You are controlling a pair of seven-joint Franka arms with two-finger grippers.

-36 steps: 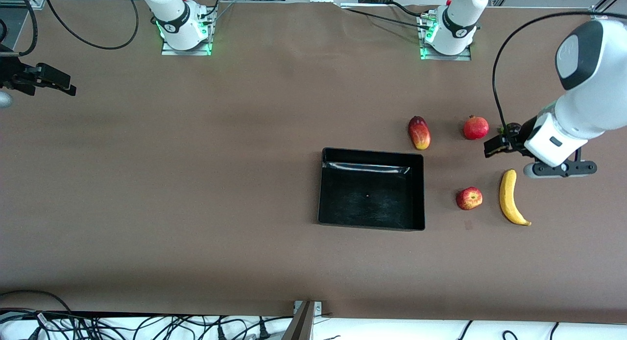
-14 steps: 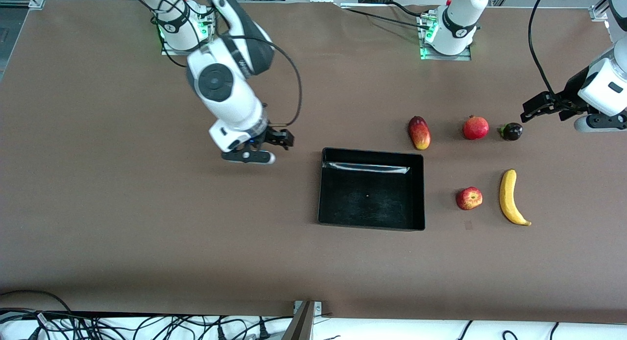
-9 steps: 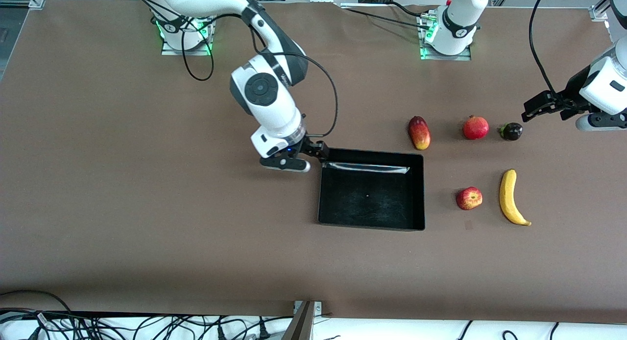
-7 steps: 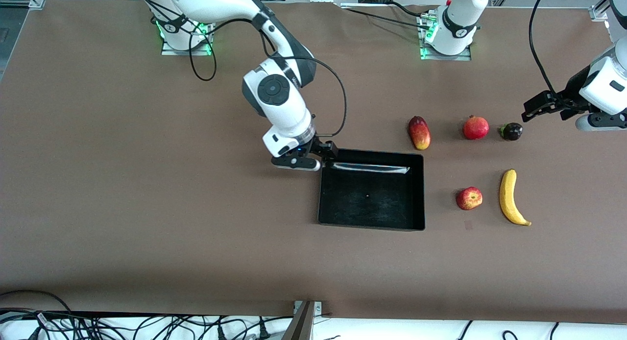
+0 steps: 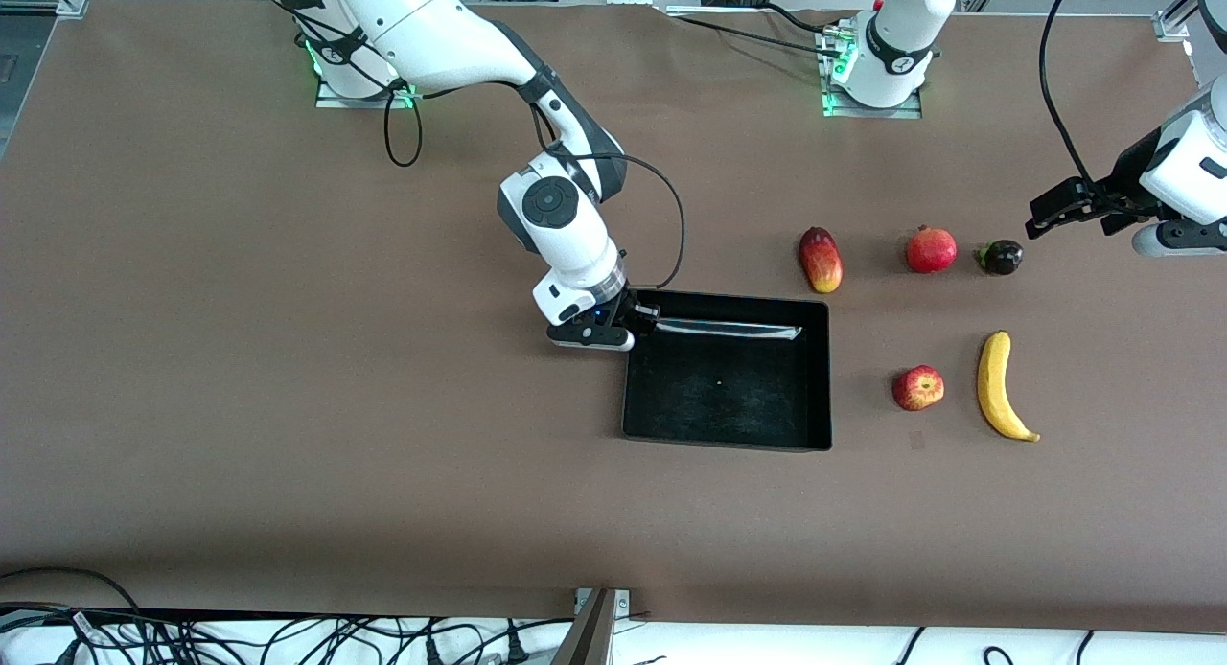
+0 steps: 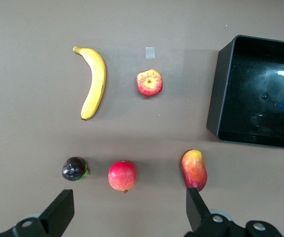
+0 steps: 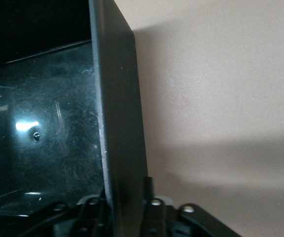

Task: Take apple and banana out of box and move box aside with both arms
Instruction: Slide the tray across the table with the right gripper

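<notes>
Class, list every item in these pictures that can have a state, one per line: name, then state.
box: open-topped, empty, flat on the table.
right pincer: closing on the box wall, at the corner toward the right arm's end.
left pincer: open, empty, above the table beside the dark round fruit.
apple: loose on the table.
banana: loose beside the apple.

A lab — bolted arm bases [image 5: 887, 57], loose cables [image 5: 288, 636].

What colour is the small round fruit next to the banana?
The apple is red with yellow streaks. It shows best in the left wrist view.
</notes>
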